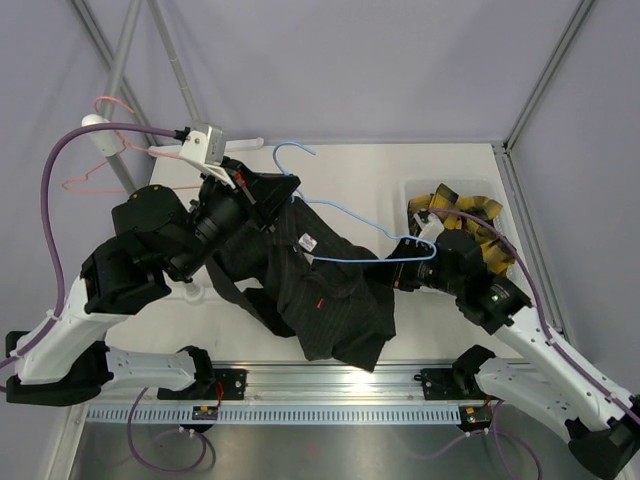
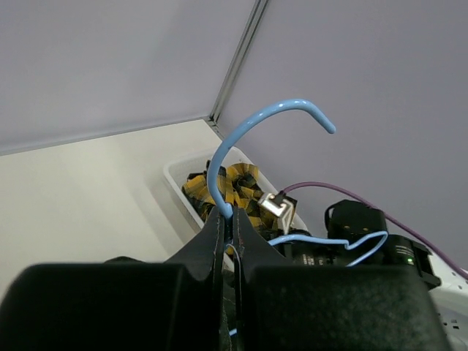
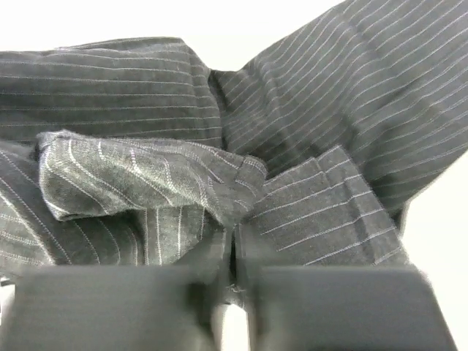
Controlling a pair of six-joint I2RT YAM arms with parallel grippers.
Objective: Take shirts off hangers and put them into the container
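The left claw [image 2: 232, 219] is clenched on the neck of the blue hanger [image 2: 241, 131], hook upward. From there the hanger's long axis runs across the middle of the table toward the right edge. The right claw [image 3: 232, 256] sits at that end, against the black shirt [image 3: 292, 110]. Its jaws stand nearly together; I cannot tell whether they pinch cloth. The shirt drapes from the hanger toward the near edge. The basket [image 1: 412, 192], holding the plaid shirt [image 1: 470, 212], lies at the far right corner, just behind the right arm, the nearer of the 2.
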